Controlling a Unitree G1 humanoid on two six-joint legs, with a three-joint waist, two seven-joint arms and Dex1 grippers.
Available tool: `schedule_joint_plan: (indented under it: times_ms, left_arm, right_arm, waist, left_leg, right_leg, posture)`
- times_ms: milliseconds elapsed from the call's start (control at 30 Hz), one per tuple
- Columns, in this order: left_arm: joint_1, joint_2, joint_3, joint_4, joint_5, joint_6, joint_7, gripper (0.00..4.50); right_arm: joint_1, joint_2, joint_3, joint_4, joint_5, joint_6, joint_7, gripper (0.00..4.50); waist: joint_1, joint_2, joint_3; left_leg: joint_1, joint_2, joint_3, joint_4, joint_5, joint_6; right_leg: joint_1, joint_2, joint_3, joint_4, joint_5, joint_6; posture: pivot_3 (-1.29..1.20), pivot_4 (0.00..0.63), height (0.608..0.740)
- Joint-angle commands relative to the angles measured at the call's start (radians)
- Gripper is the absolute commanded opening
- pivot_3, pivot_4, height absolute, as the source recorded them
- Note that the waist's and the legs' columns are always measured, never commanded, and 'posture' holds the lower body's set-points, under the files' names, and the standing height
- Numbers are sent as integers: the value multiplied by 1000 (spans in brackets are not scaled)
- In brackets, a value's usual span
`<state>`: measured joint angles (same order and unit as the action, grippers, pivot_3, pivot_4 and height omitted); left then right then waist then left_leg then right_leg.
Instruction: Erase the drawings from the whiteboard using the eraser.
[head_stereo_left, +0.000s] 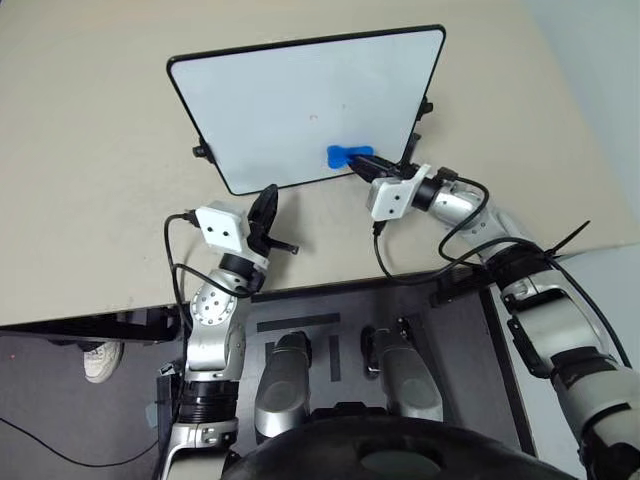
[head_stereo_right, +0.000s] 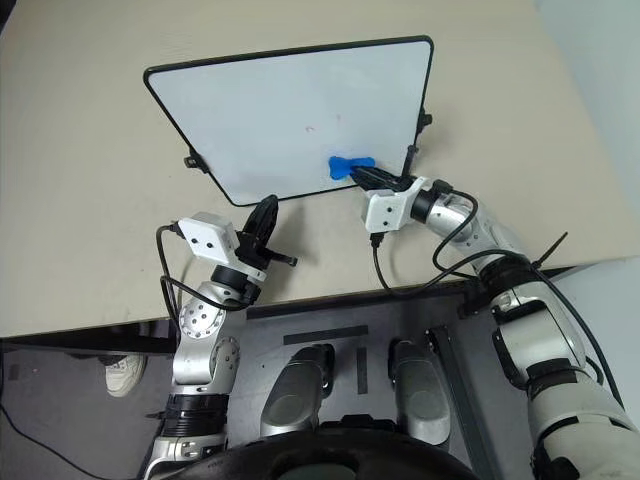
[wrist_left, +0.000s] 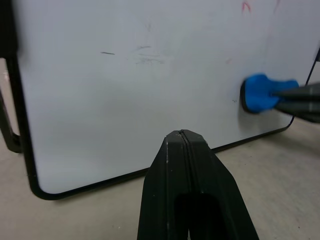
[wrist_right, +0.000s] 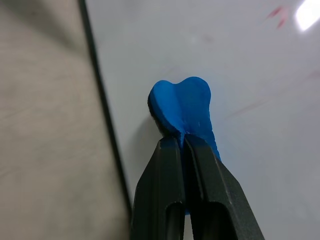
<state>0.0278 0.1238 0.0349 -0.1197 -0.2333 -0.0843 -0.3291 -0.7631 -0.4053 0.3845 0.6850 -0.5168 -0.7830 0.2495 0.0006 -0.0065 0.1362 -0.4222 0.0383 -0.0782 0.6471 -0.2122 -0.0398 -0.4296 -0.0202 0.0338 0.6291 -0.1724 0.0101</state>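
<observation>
Whiteboard (head_stereo_left: 300, 100) lies on the beige counter (head_stereo_left: 90, 180) in the upper middle of the head view, black-framed. Faint red drawings (wrist_right: 277, 15) show on its white surface, a small one near the board's middle. The right gripper (head_stereo_left: 362, 160) has its jaws closed tight on the blue eraser (head_stereo_left: 345, 155), which presses against the board near its lower right edge. The left gripper (head_stereo_left: 263, 210), jaws closed on nothing, sits just below the board's lower edge.
</observation>
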Motion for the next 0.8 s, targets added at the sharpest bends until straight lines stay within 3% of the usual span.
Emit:
schedule_joint_plan:
  times_ms: [33, 267, 533, 800]
  left_arm:
    - [-6, 4, 4, -16, -4, -19, -7, 0]
    - [-7, 1, 5, -17, -4, -18, -3, 0]
    - [-7, 1, 3, -15, -4, -19, -5, 0]
    - [-14, 3, 4, -13, -4, -17, -6, 0]
  right_arm:
    - [-71, -6, -74, -81, 11, 13, -82, 35]
    - [-80, -21, -94, -140, -3, 39, -131, 35]
    - [-18, 25, -14, -123, 70, 35, 23, 35]
    - [8, 57, 50, -56, 35, 68, 106, 35]
  waist:
    - [-1, 0, 0]
    - [1, 0, 0]
    - [1, 0, 0]
    - [0, 0, 0]
  left_leg:
    - [0, 0, 0, 0, 0, 0]
    - [0, 0, 0, 0, 0, 0]
    - [-1, 0, 0, 0, -1, 1]
    - [-1, 0, 0, 0, -1, 1]
  right_leg:
    - [0, 0, 0, 0, 0, 0]
    - [0, 0, 0, 0, 1, -1]
    - [-1, 0, 0, -1, 0, 0]
    - [-1, 0, 0, -1, 0, 0]
  posture:
    - [0, 150, 740]
    - [0, 150, 740]
    - [0, 150, 740]
    - [0, 150, 740]
